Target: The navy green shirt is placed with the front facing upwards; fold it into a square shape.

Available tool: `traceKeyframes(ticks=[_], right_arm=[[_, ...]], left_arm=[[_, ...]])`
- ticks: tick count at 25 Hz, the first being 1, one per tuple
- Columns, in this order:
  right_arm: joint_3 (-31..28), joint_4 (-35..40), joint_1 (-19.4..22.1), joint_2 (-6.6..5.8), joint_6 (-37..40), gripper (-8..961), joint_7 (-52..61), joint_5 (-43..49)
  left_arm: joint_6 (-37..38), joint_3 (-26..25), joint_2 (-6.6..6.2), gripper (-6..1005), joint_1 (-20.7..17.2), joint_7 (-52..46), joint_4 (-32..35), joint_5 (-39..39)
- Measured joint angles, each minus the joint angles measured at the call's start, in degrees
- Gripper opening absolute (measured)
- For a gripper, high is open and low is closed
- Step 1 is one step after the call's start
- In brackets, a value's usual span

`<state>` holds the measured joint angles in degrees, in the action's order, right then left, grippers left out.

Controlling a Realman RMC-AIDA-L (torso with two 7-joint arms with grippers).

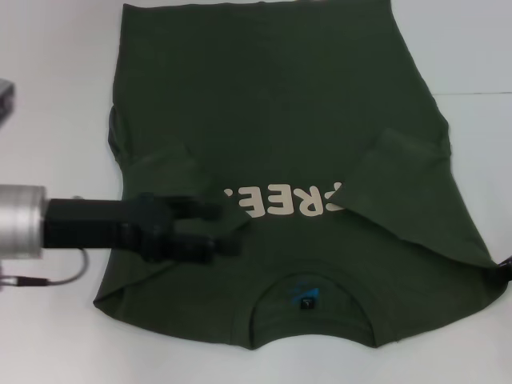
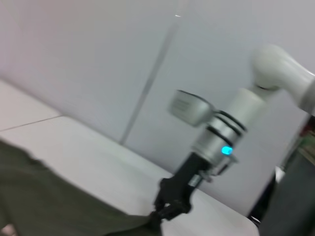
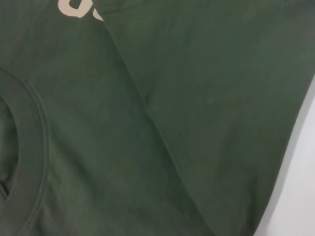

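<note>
The navy green shirt [image 1: 280, 104] lies flat on the white table, front up, with its cream lettering [image 1: 280, 200] and collar [image 1: 312, 308] on the near side. Both sleeves are folded inward over the chest. My left gripper [image 1: 214, 229] reaches in from the left and hovers open over the folded left sleeve's tip, just left of the lettering. At the shirt's near right corner, my right gripper [image 1: 506, 270] [image 2: 160, 214] is shut on the cloth edge, which is drawn to a point there. Green cloth [image 3: 172, 128] fills most of the right wrist view.
The white table [image 1: 56, 96] surrounds the shirt. A grey object [image 1: 5, 98] sits at the far left edge. A cable [image 1: 48, 280] hangs under my left arm. A pale wall [image 2: 98, 59] stands behind the table.
</note>
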<state>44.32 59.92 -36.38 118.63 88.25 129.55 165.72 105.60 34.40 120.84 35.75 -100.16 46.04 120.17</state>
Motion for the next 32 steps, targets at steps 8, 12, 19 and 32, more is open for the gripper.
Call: traceKeyframes(ticks=[8,12,19,32], right_arm=[[0.67,0.23,-0.18,0.03,0.18,40,0.0,0.04],[0.68,0.25,-0.18,0.03,0.23,40,0.0,0.04],[0.68,0.29,-0.25,0.02,0.35,40,0.0,0.04],[0.68,0.29,-0.27,0.09,0.43,41,-0.24,0.03]], left_arm=[[-3.5,-7.42,-0.67,936,-3.62,-31.11,16.86,12.69],[-3.57,-12.39,-1.4,937,-4.16,-37.08,18.74,18.52],[-2.2,-13.8,-1.84,937,-3.77,-44.52,18.55,26.85],[-9.05,-7.84,-1.75,935,-2.13,-47.9,9.31,31.25]])
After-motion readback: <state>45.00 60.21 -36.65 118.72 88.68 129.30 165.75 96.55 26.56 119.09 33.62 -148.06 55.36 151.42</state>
